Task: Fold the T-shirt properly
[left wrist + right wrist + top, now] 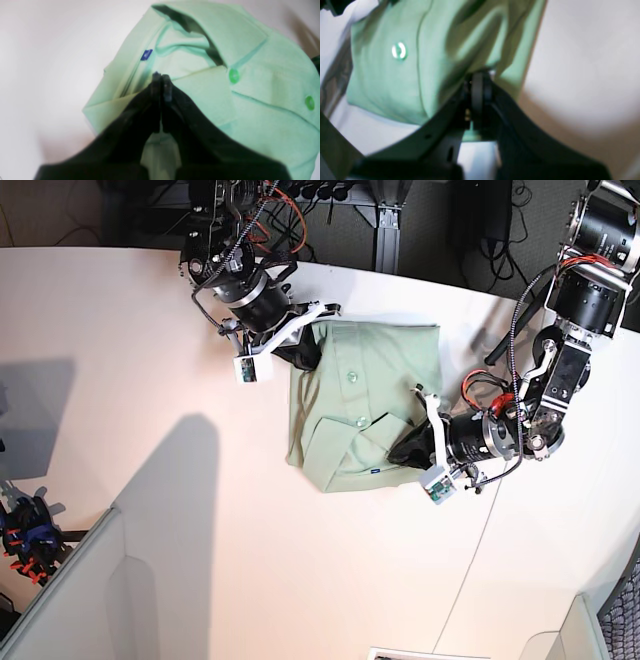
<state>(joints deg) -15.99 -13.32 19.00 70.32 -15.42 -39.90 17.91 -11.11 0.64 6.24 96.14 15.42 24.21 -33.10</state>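
T-shirt (350,395): folded on white table (150,360) | end effectors at opposite edges

base cam looks straight down on the whole table (120,360) from well above. both wrist cams sit close behind their claws, facing fwd. all 3 share the t-shirt (350,410).

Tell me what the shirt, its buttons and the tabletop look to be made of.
T-shirt: soft matte cloth, probably a cotton knit; it creases and drapes in folds. Buttons: glossy, slightly translucent green, likely plastic, judging by their shine. Table: smooth white hard surface, perhaps laminate or painted board; it shows soft shadows and no grain.
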